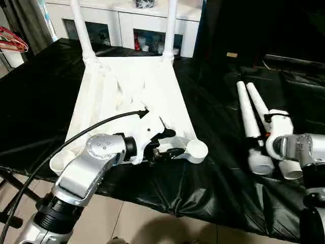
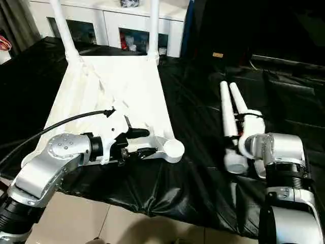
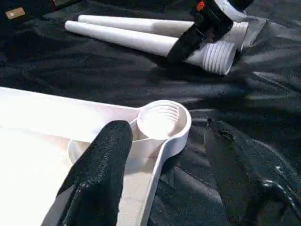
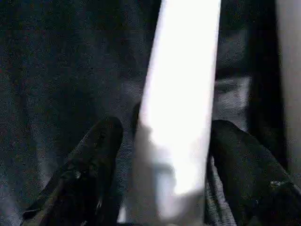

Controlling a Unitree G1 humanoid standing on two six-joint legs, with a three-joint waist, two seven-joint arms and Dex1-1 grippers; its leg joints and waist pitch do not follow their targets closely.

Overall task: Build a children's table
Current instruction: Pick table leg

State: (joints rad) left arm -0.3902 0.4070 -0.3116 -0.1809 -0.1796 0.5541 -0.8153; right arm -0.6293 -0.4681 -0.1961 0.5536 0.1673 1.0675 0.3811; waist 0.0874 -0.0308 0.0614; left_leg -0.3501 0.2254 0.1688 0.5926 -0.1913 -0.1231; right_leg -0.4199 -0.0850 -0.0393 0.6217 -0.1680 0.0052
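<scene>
The right pincer (image 4: 162, 141) straddles a loose leg (image 2: 226, 119) with its fingers apart and not yet clamped, so the round leg could roll away beside its twin, while the left pincer (image 2: 139, 143) loosely brackets the upturned tabletop (image 1: 134, 91) near an empty socket (image 3: 162, 120).

Spread across the work surface, a glossy black sheet (image 1: 218, 168), wrinkled and hanging over the near edge above pale floor tiles (image 1: 152, 223). Behind, against the far wall, a white cabinet (image 1: 122, 23) with glass doors, small items dimly visible inside. At far left, red-and-white clothes hangers (image 1: 12, 40) beside a grey curtain (image 1: 25, 20). On the sheet's far side, a small tan block (image 1: 232, 55).
</scene>
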